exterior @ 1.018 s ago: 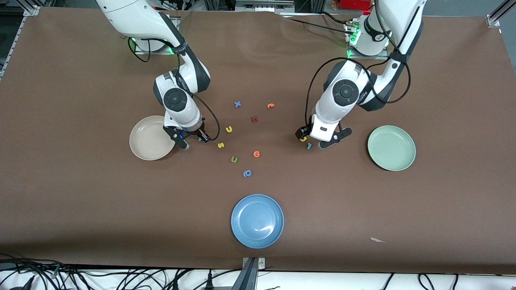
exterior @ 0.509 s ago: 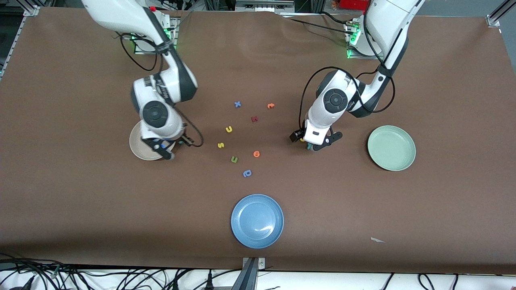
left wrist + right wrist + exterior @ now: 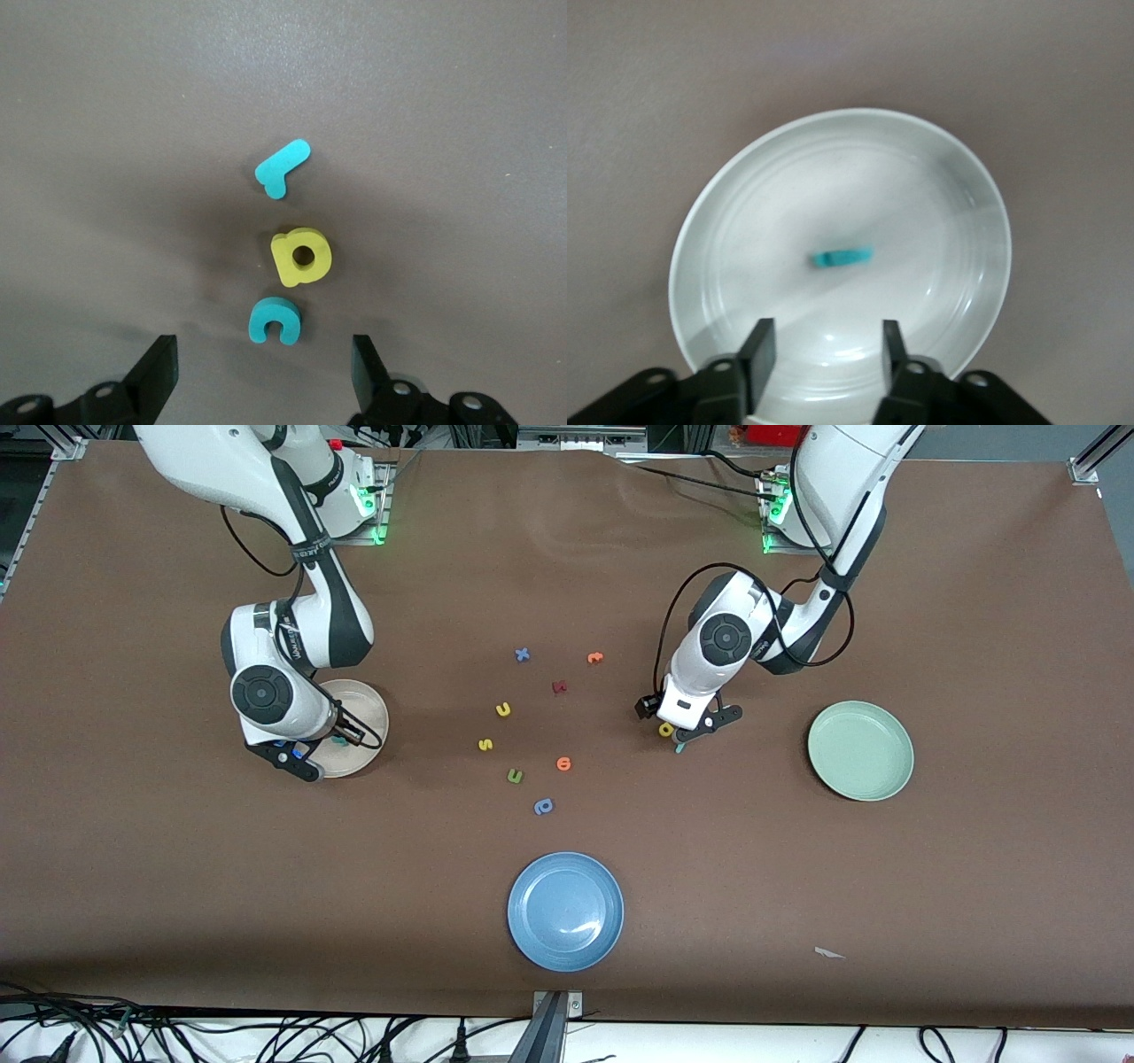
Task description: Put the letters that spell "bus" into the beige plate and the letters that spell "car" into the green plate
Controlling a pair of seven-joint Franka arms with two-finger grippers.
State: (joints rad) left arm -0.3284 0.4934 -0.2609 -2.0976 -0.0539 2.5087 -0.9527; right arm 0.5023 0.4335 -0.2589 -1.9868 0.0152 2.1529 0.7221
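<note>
In the front view, the left gripper [image 3: 680, 737] is seen low over the teal c, yellow a [image 3: 665, 729] and teal r, well apart from the green plate [image 3: 860, 750] toward the left arm's end of the tabletop [image 3: 974, 602]. The right gripper [image 3: 310, 757] is held over the beige plate [image 3: 365, 713], and a speck of teal can be made out beside it. The yellow u [image 3: 503, 709] and yellow s [image 3: 485, 745] lie between the two arms, nearer the right one.

In the left wrist view, the fingers [image 3: 161, 370] are spread wide with nothing between them. The teal c [image 3: 274, 321] lies just ahead of the gap, the yellow a and then the teal r [image 3: 283, 167] farther ahead, all three in one line running straight out from the gap. The c is judged the likeliest next pick.

In the right wrist view, the fingers [image 3: 759, 350] stand partly open and empty. The teal b [image 3: 842, 258], seen edge-on as a thin bar, is seen ahead of the gap at the middle of the beige plate.
</note>
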